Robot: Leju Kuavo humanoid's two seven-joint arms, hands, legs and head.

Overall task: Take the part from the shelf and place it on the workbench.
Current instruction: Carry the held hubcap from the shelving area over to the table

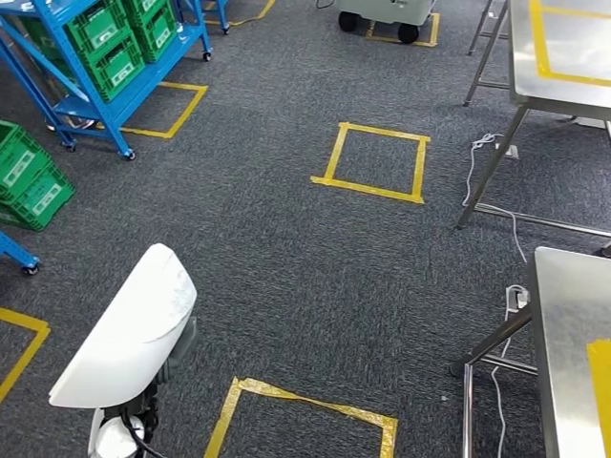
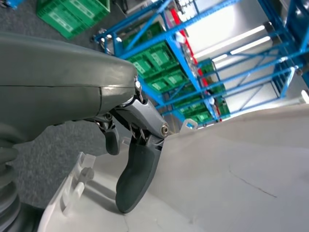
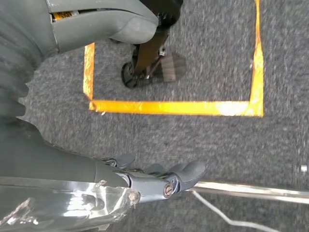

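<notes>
The white part (image 1: pixel 134 329) is already off the shelf and in the robot's keeping, sitting at about seven o'clock in the head view, low and close to the body, a long curved shell tilted up toward one o'clock. In the left wrist view the left hand (image 2: pixel 136 159) is pressed against this part: the thick thumb lies flat on its pale surface and a darker finger curls down beside it, so the hand holds the part, though how far the other fingers wrap underneath cannot be told. The right hand (image 3: pixel 160 176) hangs over the grey carpet (image 1: pixel 274 248), its fingers stretched out almost straight and close together with nothing in them, above a strip of yellow tape (image 3: pixel 175 107) and a metal bar (image 3: pixel 255 190). The blue shelf (image 1: pixel 86 95) with its green crates (image 1: pixel 108 43) stands away at ten to eleven o'clock, and a steel workbench (image 1: pixel 573 343) shows at four o'clock, with another table (image 1: pixel 562 91) at one to two o'clock. This looks like the carrying step, between shelf and bench. The next move probably calls for turning toward the bench at four o'clock, stepping closer, and bringing the part over the steel top, keeping it level since only one hand plainly supports it.
</notes>
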